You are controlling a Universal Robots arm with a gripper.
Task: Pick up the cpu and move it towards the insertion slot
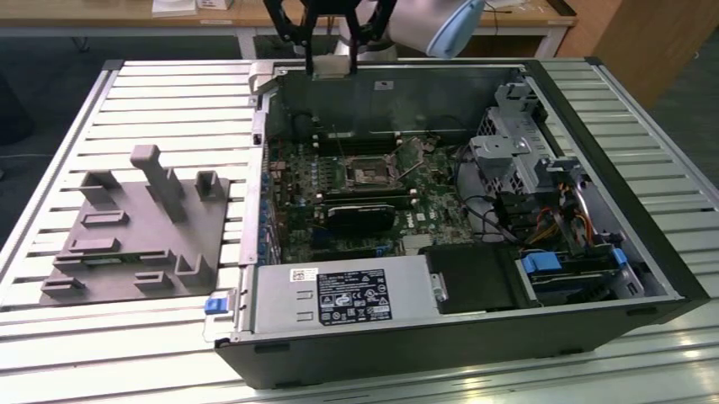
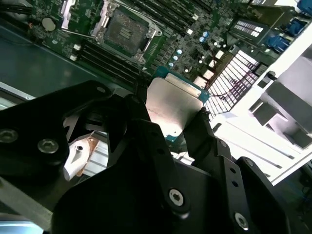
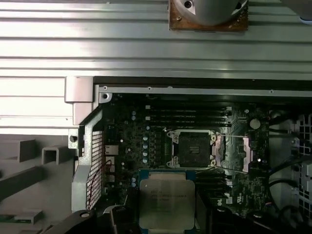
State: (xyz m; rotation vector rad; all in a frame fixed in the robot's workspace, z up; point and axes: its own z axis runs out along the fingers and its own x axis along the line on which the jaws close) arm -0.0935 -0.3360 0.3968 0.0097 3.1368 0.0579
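My end effector (image 1: 332, 52) hangs above the far edge of the open computer case (image 1: 450, 337), at about twelve o'clock from the insertion slot (image 1: 369, 172) in the exterior view. It is pinching the cpu (image 3: 167, 202): in the second wrist view the two dark fingers (image 2: 207, 141) sit against opposite edges of the chip, with its silvery lid facing the camera. The chip is clear of the grey fixture (image 1: 135, 231) that stands on the slatted worktop (image 1: 180, 93) out at nine o'clock from the case.

In the first wrist view the socket's shiny frame and dark centre lie on the green board at roughly twelve to one o'clock from the held chip, near but not yet over it.

I judge the cpu to be light, stiff and thin, with a smooth metal lid that would slip under a loose hold. Taking it by two opposite side edges, as now, looks right: it keeps the fingers off the lid's face and off the underside, which I expect to be the delicate part. A tilt in the grip would matter, since the chip must sit flat and square to the frame.
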